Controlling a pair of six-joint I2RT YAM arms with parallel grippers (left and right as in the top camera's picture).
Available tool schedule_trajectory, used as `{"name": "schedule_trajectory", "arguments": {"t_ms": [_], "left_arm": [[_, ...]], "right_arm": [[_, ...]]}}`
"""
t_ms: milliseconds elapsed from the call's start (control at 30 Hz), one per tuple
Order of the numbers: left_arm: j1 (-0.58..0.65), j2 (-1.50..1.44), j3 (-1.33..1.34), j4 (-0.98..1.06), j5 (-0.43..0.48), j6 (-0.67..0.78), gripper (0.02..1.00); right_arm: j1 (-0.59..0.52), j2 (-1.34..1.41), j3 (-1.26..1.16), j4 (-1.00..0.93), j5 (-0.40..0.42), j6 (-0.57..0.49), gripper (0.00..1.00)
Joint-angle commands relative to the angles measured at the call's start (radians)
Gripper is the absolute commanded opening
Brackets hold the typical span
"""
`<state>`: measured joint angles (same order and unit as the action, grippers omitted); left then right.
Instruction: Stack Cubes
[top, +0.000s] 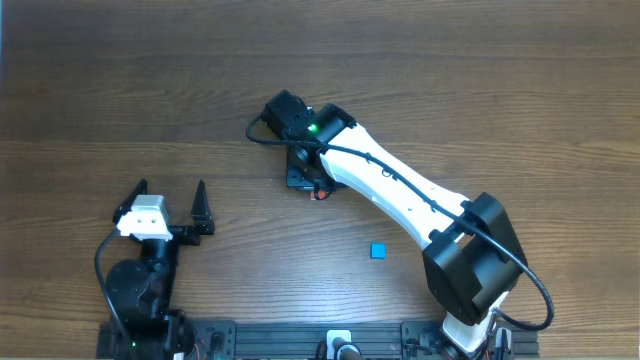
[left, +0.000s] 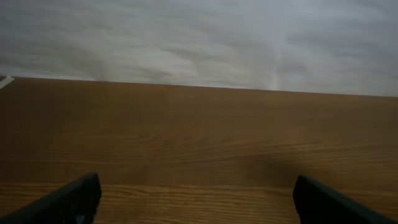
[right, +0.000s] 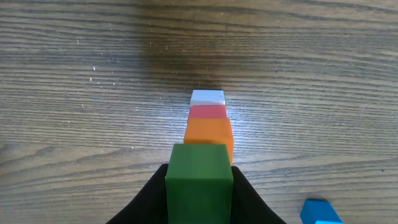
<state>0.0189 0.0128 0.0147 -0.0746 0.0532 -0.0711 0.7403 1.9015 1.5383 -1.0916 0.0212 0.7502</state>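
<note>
Right gripper (right: 199, 173) is clamped on the green cube (right: 199, 186), one black finger on each side of it. Lined up right below that are the orange cube (right: 209, 134), then the red cube (right: 207, 112), then the white cube (right: 207, 98) down on the table (right: 74, 93). It's a pretty straight column, edges roughly in line. I honestly can't tell if the green one is touching the orange one or sitting just above it. The blue cube (right: 318, 211) lies flat on its own, off to the side of the gripper and back toward the arm bases, well apart from the stack. Bare wood all round the column, so lots of room on every side. The left gripper (top: 170, 195) sits close to its own base with its fingers spread wide and nothing between them, well away from the right gripper and the stack. Ahead of it the wood runs out to the table's far edge, where a pale wall (left: 186, 37) starts.
</note>
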Motion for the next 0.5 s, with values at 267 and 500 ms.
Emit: {"name": "schedule_trajectory", "arguments": {"t_ms": [267, 500], "left_arm": [[-0.006, -0.007, -0.009, 0.003, 0.006, 0.011, 0.998], [-0.006, -0.007, -0.009, 0.003, 0.006, 0.011, 0.998]], "right_arm": [[-0.004, 0.021, -0.011, 0.000, 0.022, -0.015, 0.009], [-0.004, 0.039, -0.011, 0.000, 0.025, -0.014, 0.009]]}}
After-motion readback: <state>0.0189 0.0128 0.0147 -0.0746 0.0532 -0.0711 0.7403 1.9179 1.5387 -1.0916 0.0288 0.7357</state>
